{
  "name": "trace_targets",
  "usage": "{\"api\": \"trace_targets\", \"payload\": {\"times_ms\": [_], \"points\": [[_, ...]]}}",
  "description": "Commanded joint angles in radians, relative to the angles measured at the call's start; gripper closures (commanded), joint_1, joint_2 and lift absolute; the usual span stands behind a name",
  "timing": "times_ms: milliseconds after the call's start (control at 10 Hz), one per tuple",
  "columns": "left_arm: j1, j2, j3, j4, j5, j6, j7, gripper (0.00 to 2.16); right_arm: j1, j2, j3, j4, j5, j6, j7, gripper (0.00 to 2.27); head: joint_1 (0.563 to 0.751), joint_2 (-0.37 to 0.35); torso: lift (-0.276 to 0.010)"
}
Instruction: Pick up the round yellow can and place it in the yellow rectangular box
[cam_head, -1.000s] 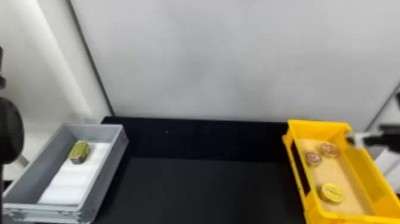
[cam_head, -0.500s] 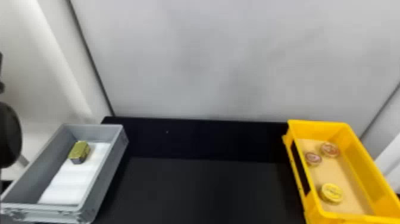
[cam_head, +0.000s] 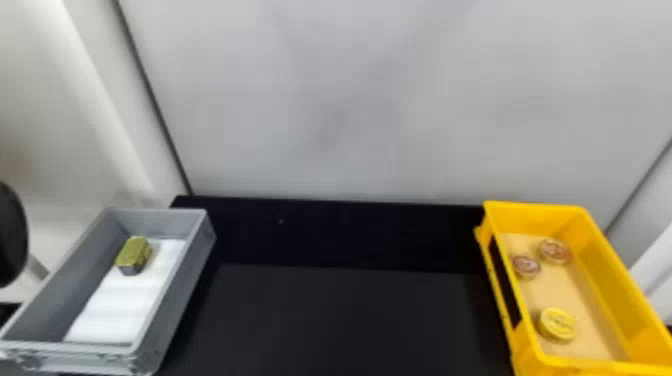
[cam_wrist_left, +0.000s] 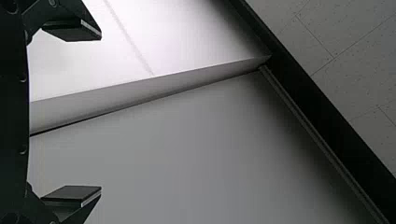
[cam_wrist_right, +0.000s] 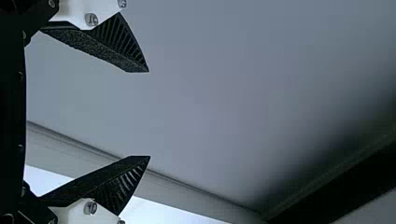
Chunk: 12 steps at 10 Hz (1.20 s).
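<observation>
Before a pale wall (cam_head: 350, 100), the left gripper (cam_wrist_left: 101, 112) and right gripper (cam_wrist_right: 149, 114) gape empty, and with the round yellow can (cam_head: 557, 324) already inside the yellow rectangular box (cam_head: 535, 219), it seems wisest to park both well clear.

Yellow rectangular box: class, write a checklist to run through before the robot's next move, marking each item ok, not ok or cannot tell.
1. Round yellow can inside the yellow rectangular box: ok, on its floor.
2. Yellow can apart from the two reddish cans: ok, a gap shows.
3. Right tool open and empty: ok.
4. Left tool open and empty: ok.
5. Whole yellow box within the head view: not ok, the bottom and right edges cut it off.
6. Right tool's clearance from the box: cannot tell.
</observation>
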<state>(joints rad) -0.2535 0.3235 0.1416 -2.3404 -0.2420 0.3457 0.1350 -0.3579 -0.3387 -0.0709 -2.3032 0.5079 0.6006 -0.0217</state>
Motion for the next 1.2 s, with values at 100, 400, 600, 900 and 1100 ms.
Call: {"api": "trace_targets", "payload": {"times_ms": [100,400,600,900,1100], "points": [[0.0,0.003,-0.002,-0.002,0.006,0.001,0.0,0.12,-0.042,-0.02,0.028,-0.018,-0.023,-0.136,-0.072,0.15,0.663,0.054,-0.01],[-0.001,0.01,-0.002,-0.005,0.007,0.006,0.0,0.12,-0.067,-0.022,0.046,-0.012,-0.023,-0.271,-0.112,0.14,0.663,0.054,-0.01],[0.003,0.013,0.0,-0.008,0.007,0.007,0.0,0.12,-0.069,-0.023,0.053,-0.009,-0.024,-0.335,-0.144,0.14,0.663,0.054,-0.01],[0.003,0.013,0.001,-0.01,0.007,0.01,0.0,0.12,-0.075,-0.029,0.062,-0.01,-0.021,-0.36,-0.149,0.14,0.663,0.054,-0.01],[0.003,0.016,0.001,-0.01,0.007,0.012,0.0,0.12,-0.073,-0.029,0.065,-0.012,-0.02,-0.36,-0.149,0.14,0.663,0.054,-0.01]]}}
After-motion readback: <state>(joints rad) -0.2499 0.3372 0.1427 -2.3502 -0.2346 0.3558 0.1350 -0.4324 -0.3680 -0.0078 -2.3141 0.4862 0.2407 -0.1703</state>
